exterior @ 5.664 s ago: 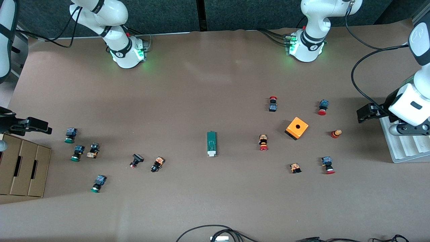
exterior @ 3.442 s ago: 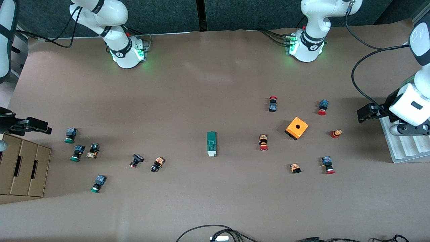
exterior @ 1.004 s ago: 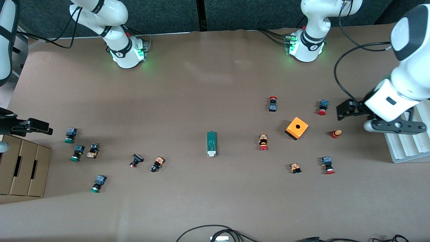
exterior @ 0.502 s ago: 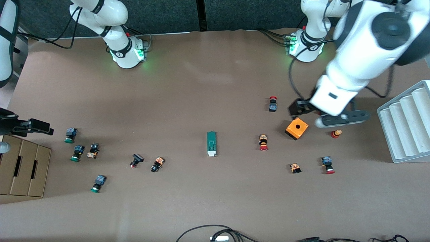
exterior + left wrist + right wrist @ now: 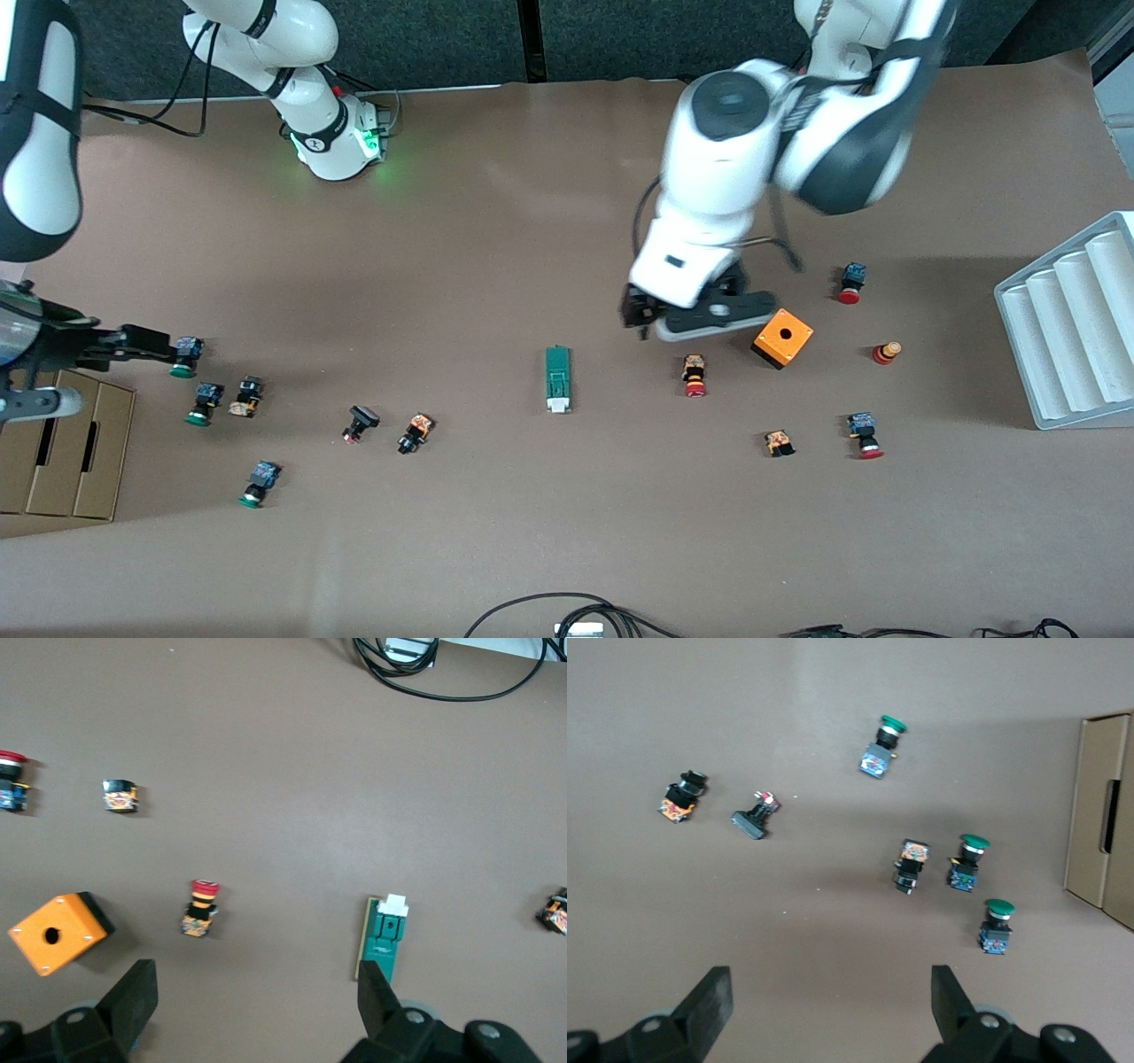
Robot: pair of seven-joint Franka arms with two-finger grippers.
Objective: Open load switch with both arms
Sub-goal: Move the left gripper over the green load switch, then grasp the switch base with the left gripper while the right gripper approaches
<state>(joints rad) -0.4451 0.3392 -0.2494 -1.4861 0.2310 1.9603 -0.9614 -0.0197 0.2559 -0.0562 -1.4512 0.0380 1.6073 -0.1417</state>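
The left end effector hangs in the air over bare surface, its fingers spread wide and holding nothing. The load switch lies flat on the surface, near this end effector, toward the right arm's end and nearer the front camera, with its white tab at the camera end. In the left wrist view the switch sits just off one fingertip, not between the fingers. The orange cube rests beside the end effector toward the left arm's end, and a red-capped button lies on its side on the surface between the cube and the switch.

The right end effector hangs over the right arm's end of the surface, fingers wide and empty. A green-capped button lies just off its tip, and more buttons are scattered near it. A cardboard box sits beside it at the surface's edge.
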